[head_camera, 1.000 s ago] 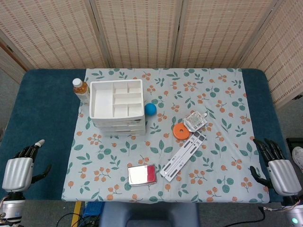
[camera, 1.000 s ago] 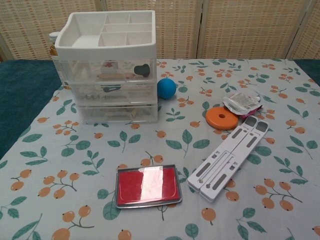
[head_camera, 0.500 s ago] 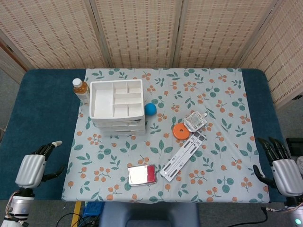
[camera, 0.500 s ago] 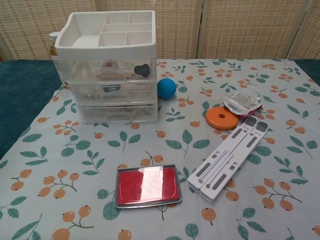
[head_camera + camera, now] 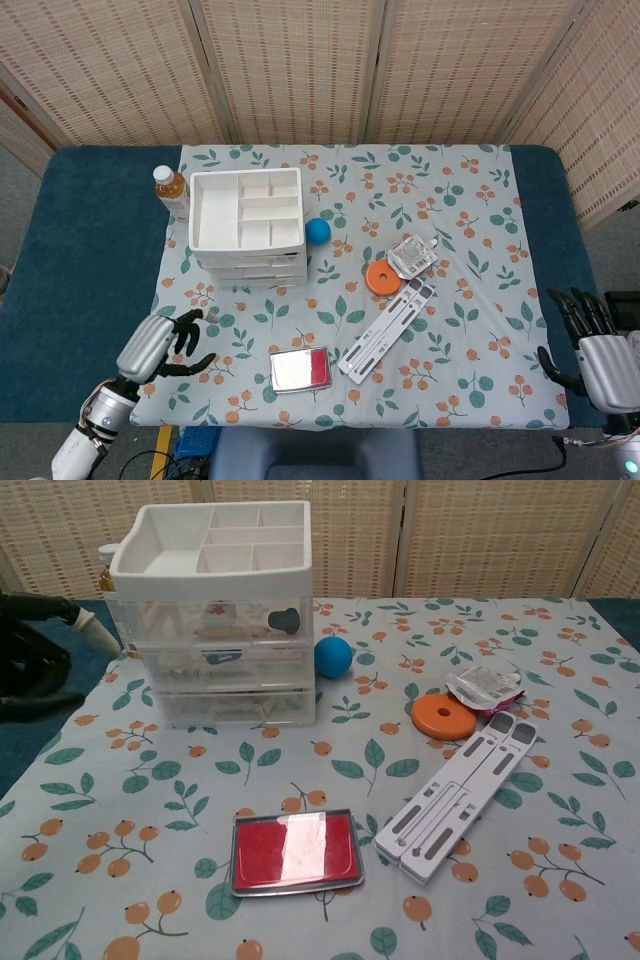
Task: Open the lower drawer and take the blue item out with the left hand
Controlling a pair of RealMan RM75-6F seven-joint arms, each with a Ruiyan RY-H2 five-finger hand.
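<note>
Evenly and brightly lit from overhead in both views, with soft, short shadows hugging each object. Strong white glare across the glossy lid of the red tin (image 5: 296, 852), repeated as a pale sheen in the head view (image 5: 300, 369). Faint reflections on the clear fronts of the drawer unit (image 5: 228, 665), blurring what lies inside. Sharp focus over the flowered cloth (image 5: 450, 200). At nine o'clock in the chest view, dark and soft-edged left hand (image 5: 35, 655), too close for focus. Mild bending of the screen panels toward the head view's corners.
</note>
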